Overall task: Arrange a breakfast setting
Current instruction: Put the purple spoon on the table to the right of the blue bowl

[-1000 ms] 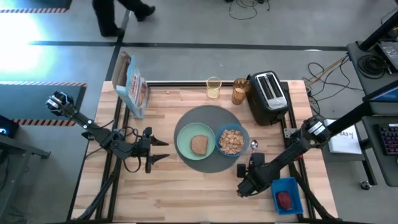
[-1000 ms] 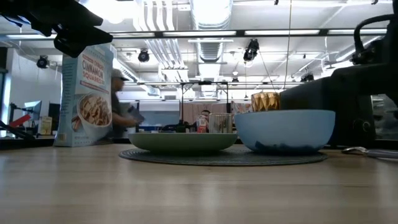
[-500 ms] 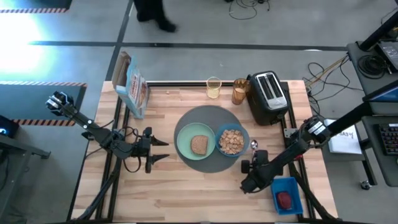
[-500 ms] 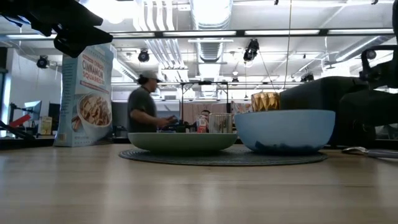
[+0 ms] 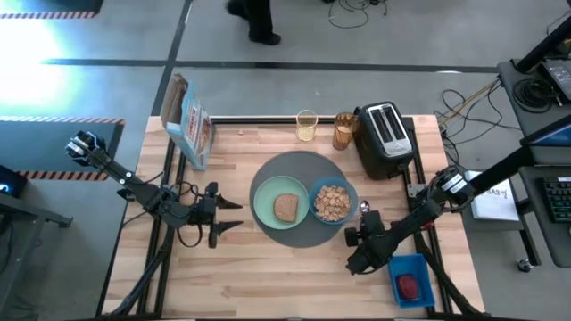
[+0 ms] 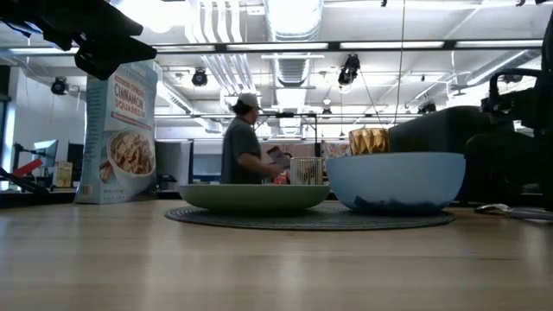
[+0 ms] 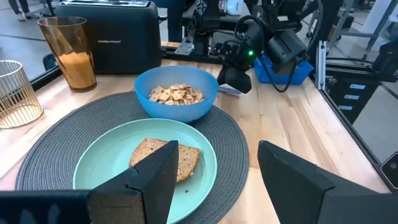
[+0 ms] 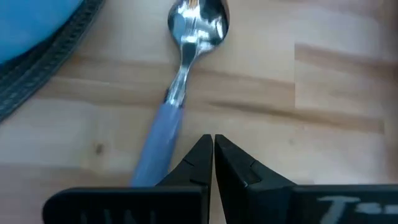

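Note:
A round dark-grey mat [image 5: 299, 165] lies mid-table. On it rest a pale green plate [image 5: 263, 207] with a brown toast slice [image 5: 285, 207] and a blue bowl [image 5: 353, 193] of cereal squares [image 5: 333, 203]. An amber glass [image 5: 344, 132] stands at the far edge. A spoon [image 8: 186, 68] with a blue handle lies flat on the wood to the right of the bowl. My right gripper [image 8: 213, 144] is shut, pointing steeply down beside that handle. My left gripper [image 5: 234, 217] waits open, left of the plate. A small red food piece [image 5: 408, 286] sits in a blue tray [image 5: 419, 266]. My right gripper's shut fingertips [image 8: 200, 152] stand low over the wood right next to the spoon's blue handle [image 8: 163, 134], coming from above at a steep slant. Nothing is between the fingers. Whether a finger touches the handle I cannot tell.
A black toaster [image 5: 384, 138] stands at the far right, a clear glass [image 5: 306, 125] next to the amber one, and a cereal box [image 5: 190, 132] at the far left. A person walks past beyond the table's far edge.
My right gripper has come down and moved toward the table's far edge, closing in on the spoon, and its wrist has rolled somewhat. The spoon has stayed where it lay. The person beyond the table has walked on toward the right.

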Robot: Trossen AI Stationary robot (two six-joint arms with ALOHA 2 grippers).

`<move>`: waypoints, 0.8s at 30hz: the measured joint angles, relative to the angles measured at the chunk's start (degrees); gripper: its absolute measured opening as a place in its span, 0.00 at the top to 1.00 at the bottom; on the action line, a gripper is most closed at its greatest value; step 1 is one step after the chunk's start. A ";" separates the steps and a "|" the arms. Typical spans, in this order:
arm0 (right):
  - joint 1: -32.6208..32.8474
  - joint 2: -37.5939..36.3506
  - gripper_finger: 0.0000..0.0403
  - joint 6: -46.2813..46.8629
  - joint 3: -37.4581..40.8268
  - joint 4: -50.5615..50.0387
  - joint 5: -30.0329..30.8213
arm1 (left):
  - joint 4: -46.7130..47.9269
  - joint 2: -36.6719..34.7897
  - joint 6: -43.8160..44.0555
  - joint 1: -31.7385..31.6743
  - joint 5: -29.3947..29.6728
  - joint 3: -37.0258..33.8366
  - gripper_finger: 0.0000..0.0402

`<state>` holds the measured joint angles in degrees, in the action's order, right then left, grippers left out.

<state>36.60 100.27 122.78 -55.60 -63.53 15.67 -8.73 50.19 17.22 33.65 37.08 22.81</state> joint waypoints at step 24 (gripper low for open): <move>-0.11 -0.79 0.81 0.31 -9.65 3.69 -2.16 | 0.00 0.37 -0.18 0.00 0.00 0.00 0.49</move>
<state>36.49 99.48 123.09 -65.25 -59.84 13.52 -8.73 50.57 17.04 33.65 37.08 22.81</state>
